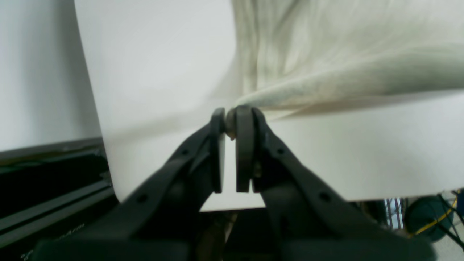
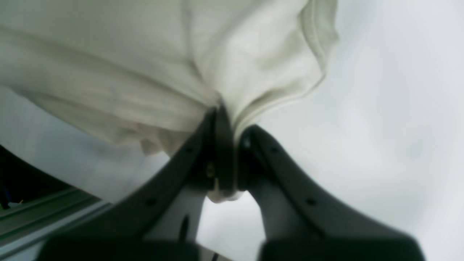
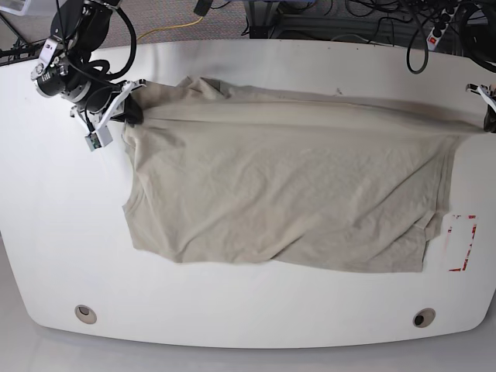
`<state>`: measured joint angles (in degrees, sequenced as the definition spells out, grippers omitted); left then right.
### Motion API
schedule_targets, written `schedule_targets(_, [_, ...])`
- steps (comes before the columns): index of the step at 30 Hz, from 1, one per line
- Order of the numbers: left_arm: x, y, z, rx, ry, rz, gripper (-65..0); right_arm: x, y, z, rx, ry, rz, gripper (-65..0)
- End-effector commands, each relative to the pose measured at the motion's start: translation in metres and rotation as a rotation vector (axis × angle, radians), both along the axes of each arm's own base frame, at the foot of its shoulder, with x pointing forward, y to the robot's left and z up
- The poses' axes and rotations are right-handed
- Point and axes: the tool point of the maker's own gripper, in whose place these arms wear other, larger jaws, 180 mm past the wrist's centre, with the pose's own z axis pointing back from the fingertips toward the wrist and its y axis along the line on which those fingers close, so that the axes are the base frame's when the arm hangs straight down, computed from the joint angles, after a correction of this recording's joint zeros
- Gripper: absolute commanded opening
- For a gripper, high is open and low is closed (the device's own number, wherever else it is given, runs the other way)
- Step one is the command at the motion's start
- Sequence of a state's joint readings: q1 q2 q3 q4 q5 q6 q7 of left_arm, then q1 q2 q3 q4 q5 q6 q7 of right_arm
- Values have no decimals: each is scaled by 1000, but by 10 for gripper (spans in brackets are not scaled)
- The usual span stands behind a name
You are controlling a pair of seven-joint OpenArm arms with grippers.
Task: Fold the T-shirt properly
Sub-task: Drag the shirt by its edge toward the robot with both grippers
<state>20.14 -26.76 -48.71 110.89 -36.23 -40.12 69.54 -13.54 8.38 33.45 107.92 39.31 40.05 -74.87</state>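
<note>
Both arms stretch the T-shirt (image 3: 287, 194) taut across mid-frame on the white surface (image 3: 232, 325): right gripper (image 3: 133, 110) upper left, left gripper (image 1: 230, 123) far right, jaws of each clamped on an edge. Folding's barely underway; sleeves and body remain.

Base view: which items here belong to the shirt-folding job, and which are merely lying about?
Job:
T-shirt, beige, spread on the white table
right gripper, shut on the T-shirt
left gripper, shut on the T-shirt

Lying about:
red-and-white marker on the table
cables behind the table
</note>
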Motion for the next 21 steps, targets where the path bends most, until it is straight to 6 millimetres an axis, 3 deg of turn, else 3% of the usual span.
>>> schedule_targets(1, [4, 5, 12, 32, -22, -5, -614, 11, 3, 12, 18, -58, -5, -629])
schedule_targets(3, [5, 5, 12, 32, -25, -7, -614, 12, 4, 12, 27, -62, -11, -553])
schedule_targets(5, [5, 5, 12, 32, -26, -7, -614, 11, 4, 14, 62, -76, -52, -398])
schedule_targets(8, [5, 5, 13, 32, -28, -7, -614, 9, 4, 17, 125, -91, -93, -227])
schedule_targets(10, [6, 4, 12, 31, -26, -9, -614, 3, 4, 8, 214, -63, -131, -117])
schedule_targets(12, [6, 4, 12, 31, -26, -9, -614, 0, 5, 2, 306, -55, -167, -87])
schedule_targets(16, [5, 4, 11, 30, -24, -10, -614, -13, -1, -19, 449, -6, -257, -132])
schedule_targets(21, [5, 4, 11, 30, -22, -10, -614, -36, -18, -25, 424, 21, -317, -159])
